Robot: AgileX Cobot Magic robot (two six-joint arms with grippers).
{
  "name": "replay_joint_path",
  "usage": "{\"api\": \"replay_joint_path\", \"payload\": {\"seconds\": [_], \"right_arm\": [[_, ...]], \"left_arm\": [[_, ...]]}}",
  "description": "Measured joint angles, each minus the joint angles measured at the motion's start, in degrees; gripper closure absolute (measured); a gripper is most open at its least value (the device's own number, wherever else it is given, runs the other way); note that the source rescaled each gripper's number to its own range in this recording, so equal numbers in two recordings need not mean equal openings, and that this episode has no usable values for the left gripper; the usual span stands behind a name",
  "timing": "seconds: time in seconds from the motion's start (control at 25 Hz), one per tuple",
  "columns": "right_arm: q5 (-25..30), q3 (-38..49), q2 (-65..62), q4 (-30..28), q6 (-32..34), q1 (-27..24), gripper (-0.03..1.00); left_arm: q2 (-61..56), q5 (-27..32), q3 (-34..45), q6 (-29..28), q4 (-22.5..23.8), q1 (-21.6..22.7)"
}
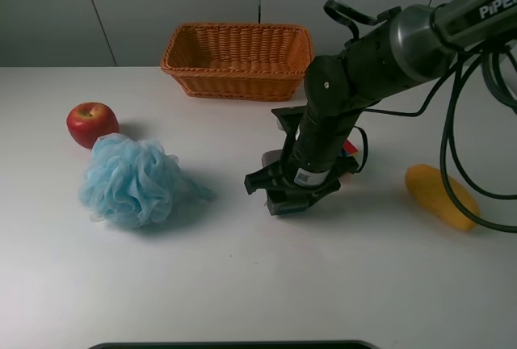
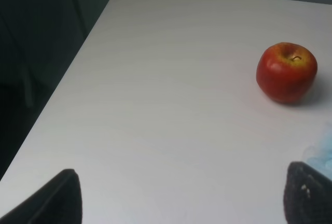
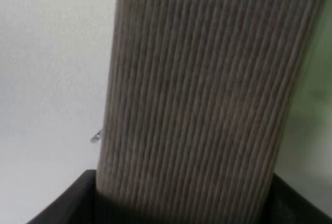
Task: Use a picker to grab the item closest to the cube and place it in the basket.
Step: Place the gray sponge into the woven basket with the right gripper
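The right gripper (image 1: 292, 195) is pressing down mid-table (image 1: 242, 284), near of the basket (image 1: 234, 82), partly hiding its catch from the high camera. Its wrist camera is showing the ribbed grey block (image 3: 202, 89) clamped between its fingers (image 3: 59, 208). The left gripper (image 2: 181, 203) is hanging spread wide near the apple (image 2: 286, 72), far left.

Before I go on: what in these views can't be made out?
- Exterior high: the right claw partly covers whatever lies under it; open or shut is unclear.
- Exterior high: the right arm hides all but a red-and-blue sliver behind it; no cube confirmed.
- Right wrist: a blurred ribbed grey surface fills the middle of the frame, unidentifiable.
- Left wrist: the blue puff is cut off by the frame edge.
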Motion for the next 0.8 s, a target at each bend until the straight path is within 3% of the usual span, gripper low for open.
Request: {"api": "replay_joint_path", "payload": {"seconds": [0.2, 0.56, 0.8], "right_arm": [[0.1, 0.0, -1.5, 0.0, -0.3, 0.0, 0.92], [0.3, -0.9, -17.5, -0.3, -0.4, 0.0, 0.92], [0.1, -8.4, -22.3, -7.0, -0.4, 0.0, 0.92]], "left_arm": [[0.0, 0.0, 0.0, 0.0, 0.0, 0.0], [0.0, 0.0, 0.0, 0.0, 0.0, 0.0], [0.0, 0.0, 0.0, 0.0, 0.0, 0.0]]}}
